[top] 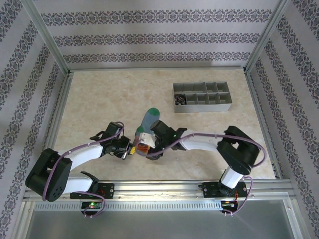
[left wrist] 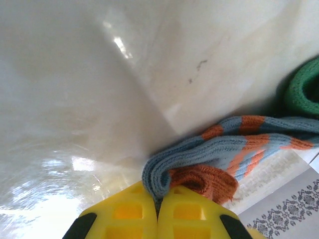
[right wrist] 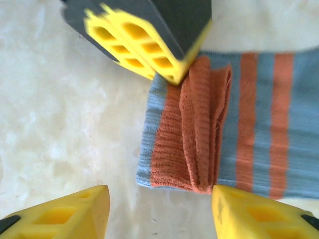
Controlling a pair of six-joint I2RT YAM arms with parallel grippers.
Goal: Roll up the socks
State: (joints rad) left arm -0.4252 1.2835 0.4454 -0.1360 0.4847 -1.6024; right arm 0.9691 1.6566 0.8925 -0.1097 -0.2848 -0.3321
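The sock (top: 146, 127) is grey-blue with orange stripes, an orange cuff and a green toe. It lies mid-frame on the desk (top: 99, 104) in the top view. The left end effector (left wrist: 158, 201) is pinched tight on its folded cuff. The right end effector (right wrist: 159, 196) gapes open at the cuff, holding nothing. Upper right, the grey tray (top: 204, 107) has a dark bundle (top: 180, 100) in its lower-left compartment.

Far left: bare table (top: 99, 99), wide open passage.
Far right: grey tray (top: 202, 107) stands in the way; open strip on its near side.
Near centre: grey-blue sock (top: 148, 124), left gripper (left wrist: 158, 204) and right gripper (right wrist: 159, 199) crowd together.
Edges: patterned walls (top: 149, 37) hem left, right, far.
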